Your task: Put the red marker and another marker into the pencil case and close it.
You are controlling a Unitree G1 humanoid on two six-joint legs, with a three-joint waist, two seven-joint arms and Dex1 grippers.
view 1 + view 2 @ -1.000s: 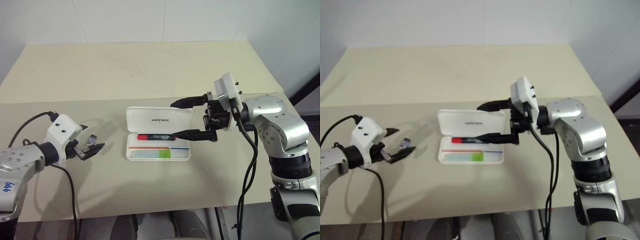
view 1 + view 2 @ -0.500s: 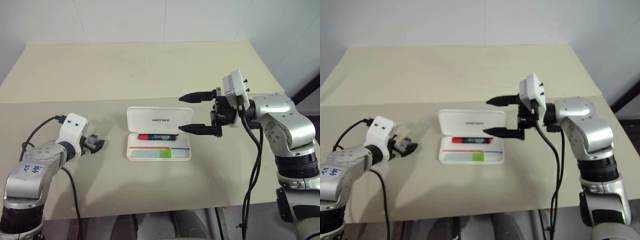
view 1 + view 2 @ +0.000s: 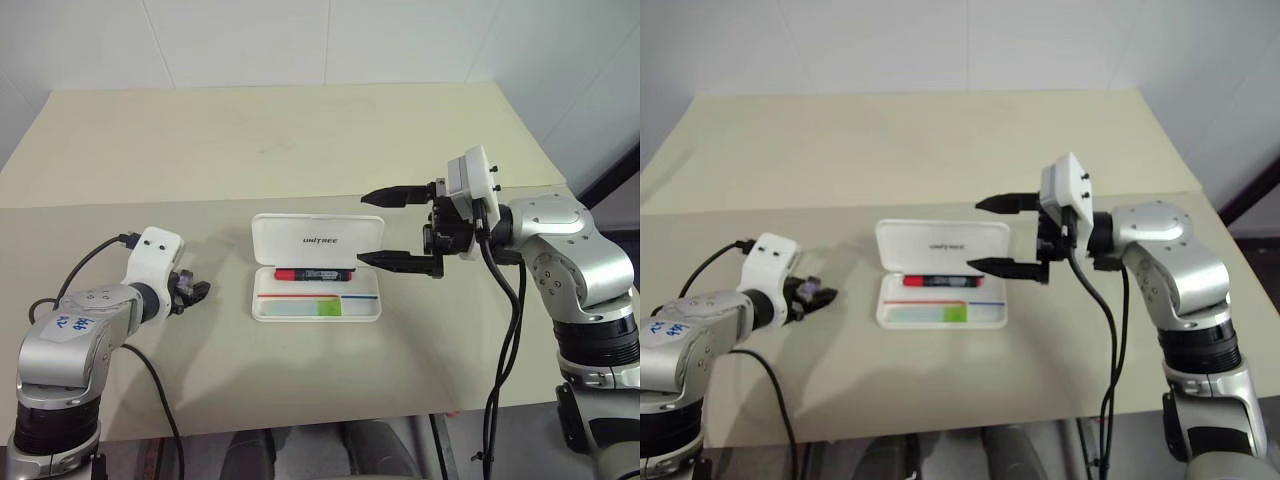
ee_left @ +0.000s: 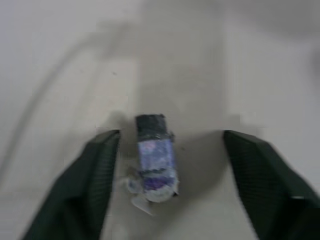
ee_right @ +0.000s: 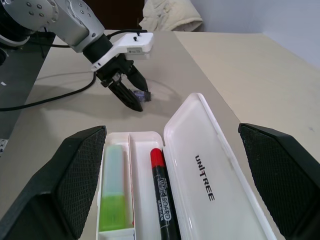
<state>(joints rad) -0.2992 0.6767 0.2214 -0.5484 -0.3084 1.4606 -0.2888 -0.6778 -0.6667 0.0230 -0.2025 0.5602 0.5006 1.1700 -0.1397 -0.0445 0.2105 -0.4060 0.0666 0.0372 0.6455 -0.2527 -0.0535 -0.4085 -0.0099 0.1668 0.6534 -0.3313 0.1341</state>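
So we've got the white hard-plastic hinged pencil case (image 3: 317, 279) sitting open on the beige table (image 3: 300, 140), lid tipped back with the black lettering facing up. Both task items are already inside: the slim black-barrelled marker with the red cap (image 3: 314, 273) lies in the compartment nearest the lid, and the chunky pale mint-green highlighter with the yellow-green cap (image 5: 113, 196) lies in the outer compartment, parallel to it.

Our right gripper (image 3: 383, 226) hovers just beside the right-hand end of the case, pointing across toward our left. Its two black fingers are spread really wide, one up above the lid's far corner and one down near the tray's end. In the right wrist view the whole open case sits between those two fingers (image 5: 75, 180), but they aren't touching it or the markers.

Our left gripper (image 3: 192, 291) is well apart from the case, over on the left side of the table, angled down at the tabletop. Its jaws are partly spread, and a small purplish-blue block with a dark end (image 4: 155, 157) lies on the table between the two fingers, with a gap to either one, so nothing is actually clamped.
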